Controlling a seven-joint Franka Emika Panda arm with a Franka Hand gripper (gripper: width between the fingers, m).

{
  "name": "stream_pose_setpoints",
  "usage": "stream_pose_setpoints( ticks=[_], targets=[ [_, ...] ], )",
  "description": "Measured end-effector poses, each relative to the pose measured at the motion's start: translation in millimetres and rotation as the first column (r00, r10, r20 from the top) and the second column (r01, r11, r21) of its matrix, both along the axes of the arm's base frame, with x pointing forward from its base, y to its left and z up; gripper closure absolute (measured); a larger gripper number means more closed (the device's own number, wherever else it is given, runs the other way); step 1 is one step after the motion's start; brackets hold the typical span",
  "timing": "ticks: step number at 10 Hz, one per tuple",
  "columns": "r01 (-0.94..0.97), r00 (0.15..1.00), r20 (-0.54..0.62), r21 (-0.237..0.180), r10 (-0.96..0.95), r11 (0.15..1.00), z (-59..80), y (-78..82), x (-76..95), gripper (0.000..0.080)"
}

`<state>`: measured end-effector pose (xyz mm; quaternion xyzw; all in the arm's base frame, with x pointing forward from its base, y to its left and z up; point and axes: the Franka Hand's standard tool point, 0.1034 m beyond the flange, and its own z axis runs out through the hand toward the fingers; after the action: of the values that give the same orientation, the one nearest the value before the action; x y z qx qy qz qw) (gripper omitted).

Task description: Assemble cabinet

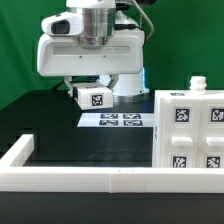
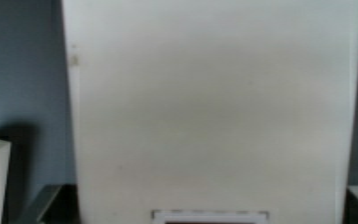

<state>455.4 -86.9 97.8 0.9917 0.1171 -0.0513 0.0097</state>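
We judge the assembly well along. The cabinet (image 1: pixel 188 130) stands alone on the table (image 1: pixel 50 122) at the lower right of the exterior view, with two doors joined to it. A small tagged piece (image 1: pixel 93 97) is held at upper centre, in the tool (image 1: pixel 86 88) and well apart from the cabinet. Only the wrist view shows a broad white panel (image 2: pixel 211 110) filling most of its frame, and only the exterior view shows the cabinet. The tool is clamped on the tagged piece.
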Motion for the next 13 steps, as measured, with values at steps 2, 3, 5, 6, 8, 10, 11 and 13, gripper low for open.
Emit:
stream_pose_setpoints(
  ticks=[2,3,5,6,8,10,11,13],
  targets=[
    [0.033,0.998,-0.051,0.012,-0.033,0.999,48.6,30.4,18.3,0.0242],
    [0.08,0.995,-0.061,0.004,-0.079,0.997,65.5,49.3,26.5,0.0242],
    [0.18,0.982,-0.05,-0.023,-0.181,0.983,95.7,105.7,52.6,0.0242],
    [0.215,0.975,-0.054,-0.041,-0.217,0.976,103.5,127.7,74.7,0.0241],
    [0.243,0.968,-0.049,-0.056,-0.246,0.968,109.3,147.7,103.0,0.0241],
    [0.248,0.966,-0.056,-0.058,-0.251,0.967,106.8,145.4,98.7,0.0241],
    [0.248,0.966,-0.058,-0.059,-0.251,0.967,105.9,145.4,98.4,0.0241],
    [0.226,0.972,-0.052,-0.055,-0.229,0.973,98.9,142.0,99.0,0.0241]
  ],
)
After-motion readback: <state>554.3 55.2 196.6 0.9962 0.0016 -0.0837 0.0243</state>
